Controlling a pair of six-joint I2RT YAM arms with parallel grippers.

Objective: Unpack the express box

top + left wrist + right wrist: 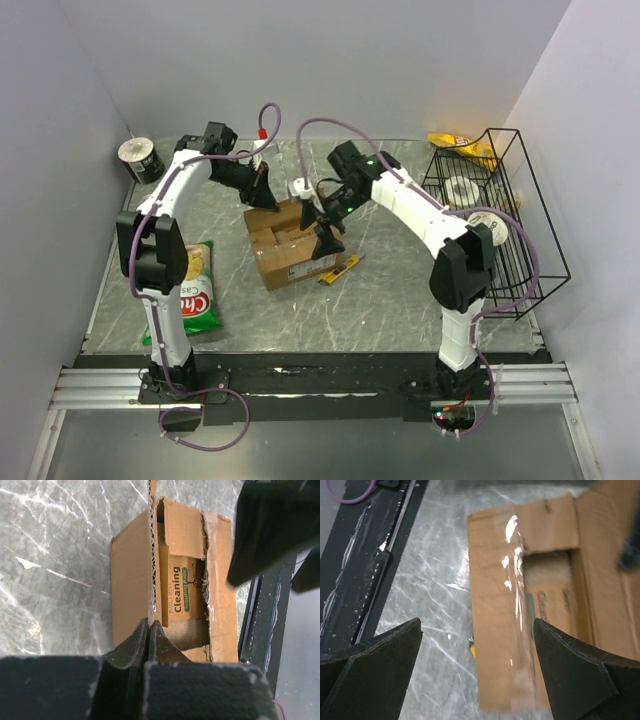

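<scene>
The express box [290, 248] stands mid-table with its top flaps apart. My left gripper [268, 200] is at its far left corner, shut on the corrugated edge of one raised flap [151, 555]; in the left wrist view the fingers [135, 645] pinch that edge. Inside the box lies a smaller carton printed "Kitchen Cleaning Scouring Pads" [182, 587]. My right gripper [325, 228] hovers open over the box's right side. In the right wrist view its jaws [478, 625] stand wide above a flap with glossy tape [512, 630], touching nothing.
A yellow utility knife [340, 268] lies just right of the box. A green snack bag [197, 290] lies at the left. A black wire rack [505, 225] holding tape rolls stands at the right, a yellow packet [455, 145] behind it. A roll [140, 158] sits at the far left corner.
</scene>
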